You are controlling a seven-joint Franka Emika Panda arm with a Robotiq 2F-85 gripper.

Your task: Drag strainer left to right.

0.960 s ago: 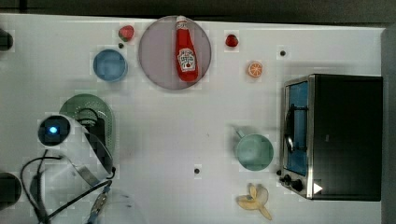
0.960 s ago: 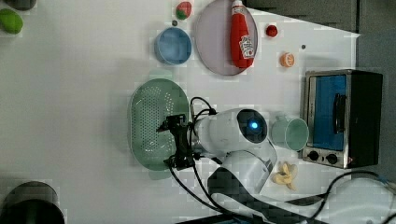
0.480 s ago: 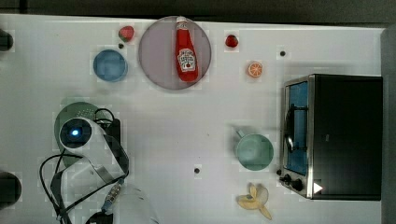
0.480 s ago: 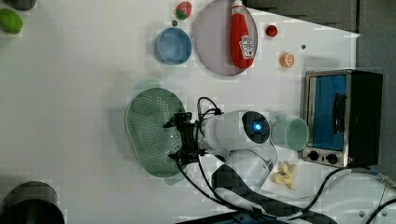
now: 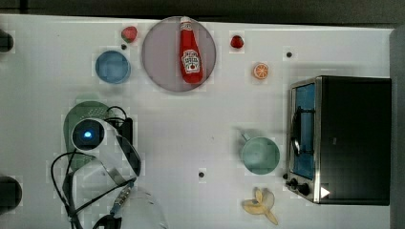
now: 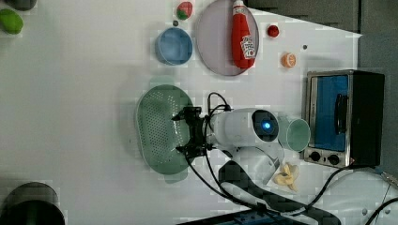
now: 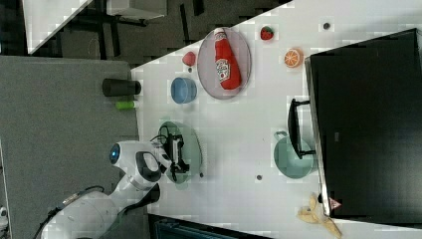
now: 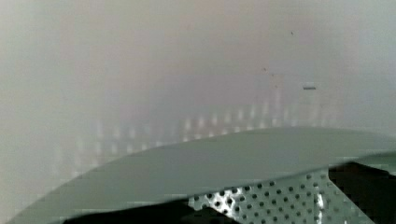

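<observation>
The pale green perforated strainer [image 6: 157, 126] lies on the white table toward the top view's left, largely covered there by my arm, with its rim [image 5: 71, 117] peeking out. In the right view the strainer [image 7: 193, 142] sits just in front of the arm. My gripper [image 6: 184, 132] points down at the strainer's edge on the left view's right side, also seen in the right view [image 7: 180, 152]. The wrist view shows the strainer's rim [image 8: 210, 163] and holed wall close up, with dark fingers [image 8: 364, 186] standing apart on either side, open.
A blue bowl [image 5: 112, 67] and a grey plate [image 5: 160, 67] bearing a ketchup bottle [image 5: 191, 50] lie beyond the strainer. A teal mug [image 5: 260, 155], a toaster oven [image 5: 344, 138], a banana [image 5: 260, 205] and an orange slice [image 5: 261, 71] occupy the top view's right.
My arm has swung toward the top view's right, coming over the strainer. The strainer itself has shifted a little to the right.
</observation>
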